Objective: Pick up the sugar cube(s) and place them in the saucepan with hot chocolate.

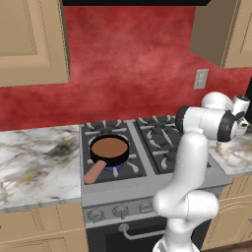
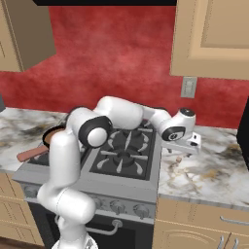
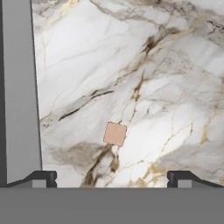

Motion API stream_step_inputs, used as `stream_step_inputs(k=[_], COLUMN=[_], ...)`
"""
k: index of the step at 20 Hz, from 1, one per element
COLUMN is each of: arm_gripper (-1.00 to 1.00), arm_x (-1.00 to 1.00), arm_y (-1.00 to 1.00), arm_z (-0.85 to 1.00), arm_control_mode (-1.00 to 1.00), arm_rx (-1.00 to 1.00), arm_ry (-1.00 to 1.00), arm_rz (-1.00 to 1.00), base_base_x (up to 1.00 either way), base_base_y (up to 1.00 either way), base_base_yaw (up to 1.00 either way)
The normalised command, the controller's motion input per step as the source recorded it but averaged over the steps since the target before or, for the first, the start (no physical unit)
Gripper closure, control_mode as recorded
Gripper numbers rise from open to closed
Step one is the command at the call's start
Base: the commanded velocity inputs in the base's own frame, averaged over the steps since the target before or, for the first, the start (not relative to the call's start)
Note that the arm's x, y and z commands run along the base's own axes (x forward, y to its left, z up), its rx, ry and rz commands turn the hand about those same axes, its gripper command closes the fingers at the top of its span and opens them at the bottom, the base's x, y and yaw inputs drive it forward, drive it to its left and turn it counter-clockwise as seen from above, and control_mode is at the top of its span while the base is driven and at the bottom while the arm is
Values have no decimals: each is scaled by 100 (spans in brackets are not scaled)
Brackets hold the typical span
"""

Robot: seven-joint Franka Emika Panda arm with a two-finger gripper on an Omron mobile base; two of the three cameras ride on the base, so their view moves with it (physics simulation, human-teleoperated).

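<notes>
A small tan sugar cube (image 3: pixel 115 134) lies on the marble counter (image 3: pixel 166 87), just ahead of my gripper (image 3: pixel 113 179) and centred between its tips. The gripper is open, its dark fingertips (image 3: pixel 43 178) standing wide apart with nothing between them. In the right base view the gripper (image 2: pixel 188 147) hangs over the counter right of the stove, with the sugar cube (image 2: pixel 179 158) below it. The saucepan with hot chocolate (image 1: pixel 109 147) sits on the front left burner, its salmon-pink handle (image 1: pixel 93 172) pointing toward the front. The arm partly hides the saucepan (image 2: pixel 50 136) in the right base view.
The grey stove edge (image 3: pixel 19 87) runs along the left of the hand view. Burner grates (image 2: pixel 127 146) lie between the cube and the pan. Wall cabinets (image 2: pixel 214 39) hang above, and an outlet (image 2: pixel 188 87) sits on the red wall.
</notes>
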Motion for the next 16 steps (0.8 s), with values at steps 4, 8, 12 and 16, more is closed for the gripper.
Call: stream_step_inputs(k=[4, 8, 12, 16], arm_gripper=[-100, -100, -100, -100], arm_x=[0, 0, 0, 0], arm_y=[-21, -1, 0, 6], arm_z=[-6, 0, -3, -11], arm_control_mode=[-100, -100, -100, -100], arm_rx=[0, 0, 0, 0], arm_ry=[0, 0, 0, 0], arm_rz=[0, 0, 0, 0], base_base_x=[0, 0, 0, 0], base_base_y=[0, 0, 0, 0], base_base_yaw=[0, 0, 0, 0])
